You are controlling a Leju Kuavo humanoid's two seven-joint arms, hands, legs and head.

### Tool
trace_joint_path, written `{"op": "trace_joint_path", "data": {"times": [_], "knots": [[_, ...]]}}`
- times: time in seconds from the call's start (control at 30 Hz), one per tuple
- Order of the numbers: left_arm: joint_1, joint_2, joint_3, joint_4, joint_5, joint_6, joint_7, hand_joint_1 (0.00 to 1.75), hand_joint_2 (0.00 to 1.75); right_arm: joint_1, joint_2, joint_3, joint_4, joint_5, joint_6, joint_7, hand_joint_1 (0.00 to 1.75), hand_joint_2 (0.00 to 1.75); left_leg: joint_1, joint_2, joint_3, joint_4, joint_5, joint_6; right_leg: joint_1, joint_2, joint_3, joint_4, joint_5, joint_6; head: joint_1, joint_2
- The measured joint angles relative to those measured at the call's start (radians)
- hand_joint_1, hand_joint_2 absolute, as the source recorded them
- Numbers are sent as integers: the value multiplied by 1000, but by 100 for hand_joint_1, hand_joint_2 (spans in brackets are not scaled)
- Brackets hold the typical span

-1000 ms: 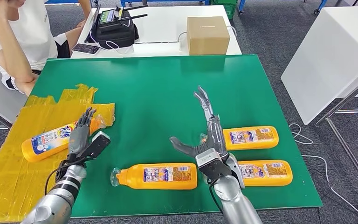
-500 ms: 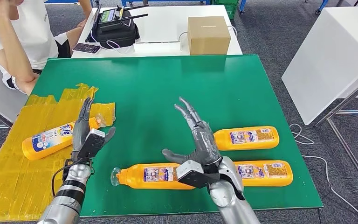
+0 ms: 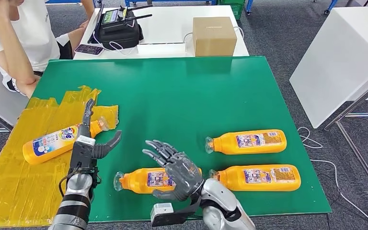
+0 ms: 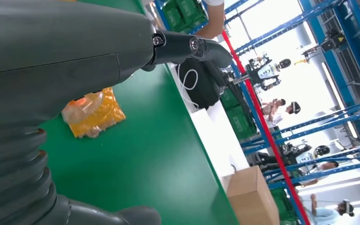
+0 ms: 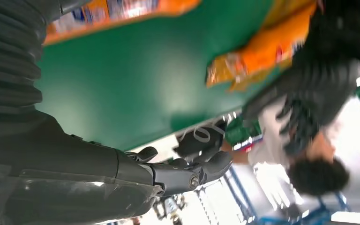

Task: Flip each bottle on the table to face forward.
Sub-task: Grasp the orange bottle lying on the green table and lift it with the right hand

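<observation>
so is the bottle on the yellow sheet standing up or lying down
Lying down. In the head view the bottle lies on its side on the yellow sheet, cap toward the green table.

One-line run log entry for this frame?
left robot hand: open, beside blue-label bottle | right robot hand: open, over front bottle | two right bottles: lying, untouched

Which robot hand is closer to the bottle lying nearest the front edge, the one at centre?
Right. The right robot hand is open over that bottle, covering its base end. The left robot hand, also open, is off beyond the bottle's cap end, nearer the bottle on the yellow sheet.
</observation>
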Motion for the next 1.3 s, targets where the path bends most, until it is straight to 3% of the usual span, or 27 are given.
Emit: {"op": "trace_joint_path", "data": {"times": [0.27,0.73,0.83,1.03,1.3], "knots": [[16,-10,0,-7,20,-9,0,0,175,2,-11,68,92,23,-1,19,0,175,0,0,0,0,0,0,0,0,0,0,0,0,0,0],[19,-10,0,-7,24,-10,-2,0,175,-4,-14,90,139,42,1,47,0,175,0,0,0,0,0,0,0,0,0,0,0,0,0,0],[26,-10,0,-7,36,-9,-5,0,175,-22,-14,98,187,94,-16,112,0,175,0,0,0,0,0,0,0,0,0,0,0,0,0,0],[65,-15,3,-34,50,-5,-3,0,175,-59,-2,105,284,302,-130,350,0,175,0,0,0,0,0,0,0,0,0,0,0,0,0,0],[84,-23,10,-49,51,-9,8,0,175,-103,34,96,368,429,-146,452,0,175,0,0,0,0,0,0,0,0,0,0,0,0,0,0]]}}
